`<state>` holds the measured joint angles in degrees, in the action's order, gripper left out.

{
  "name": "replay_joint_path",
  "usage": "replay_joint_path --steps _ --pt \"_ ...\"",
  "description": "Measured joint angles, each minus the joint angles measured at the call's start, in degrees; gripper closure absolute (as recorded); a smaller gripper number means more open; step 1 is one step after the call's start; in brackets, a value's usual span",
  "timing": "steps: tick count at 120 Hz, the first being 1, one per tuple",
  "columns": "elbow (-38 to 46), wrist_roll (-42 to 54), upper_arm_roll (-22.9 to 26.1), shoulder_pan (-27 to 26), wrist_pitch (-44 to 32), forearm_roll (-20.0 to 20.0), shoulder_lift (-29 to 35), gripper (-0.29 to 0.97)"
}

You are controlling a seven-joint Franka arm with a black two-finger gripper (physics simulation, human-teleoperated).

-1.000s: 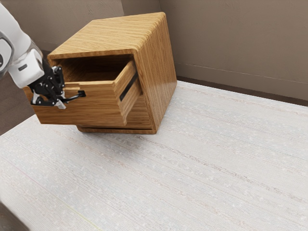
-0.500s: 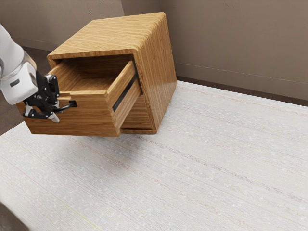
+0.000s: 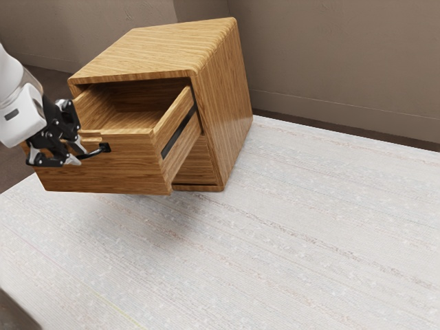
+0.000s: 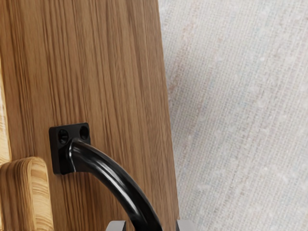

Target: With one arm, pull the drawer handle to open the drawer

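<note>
The table [image 3: 309, 240] carried the cabinet [image 3: 206, 62] at its far corner, on the exterior view's left. The drawer [image 3: 124, 165] stood well out of the cabinet, farther than a second before, though it gained little in the last half second. Its inside lay open, so the task was judged all but done. The handle [image 4: 110, 178] sat on the drawer front, near the table's edge. The gripper [image 3: 72, 152] was set loosely around the handle, one finger on either side of the bar.

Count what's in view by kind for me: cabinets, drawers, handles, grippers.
cabinet: 1
drawer: 1, pulled partly out
handle: 1, black
gripper: 1, at the handle
Total: 4
</note>
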<state>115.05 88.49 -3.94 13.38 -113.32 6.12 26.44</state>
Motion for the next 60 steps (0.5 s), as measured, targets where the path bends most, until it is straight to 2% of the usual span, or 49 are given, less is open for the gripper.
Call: replay_joint_path --steps 20,26,34,42,49,60 --pt "-0.5 -0.3 0.0 0.1 0.4 0.0 2.0 0.51" --pt "-3.9 -0.5 0.1 0.1 2.0 0.0 2.0 0.49" --pt "-18.5 -1.5 -1.9 -1.6 9.2 -0.1 -5.3 0.47" --pt "-33.8 -4.0 -10.7 -10.8 18.9 -0.2 -15.9 0.34" --pt "-38.5 -7.2 -14.0 -12.9 25.2 -1.5 -19.3 0.26" --pt "-40.4 -11.5 -15.3 -14.1 32.0 -3.8 -20.7 0.16"
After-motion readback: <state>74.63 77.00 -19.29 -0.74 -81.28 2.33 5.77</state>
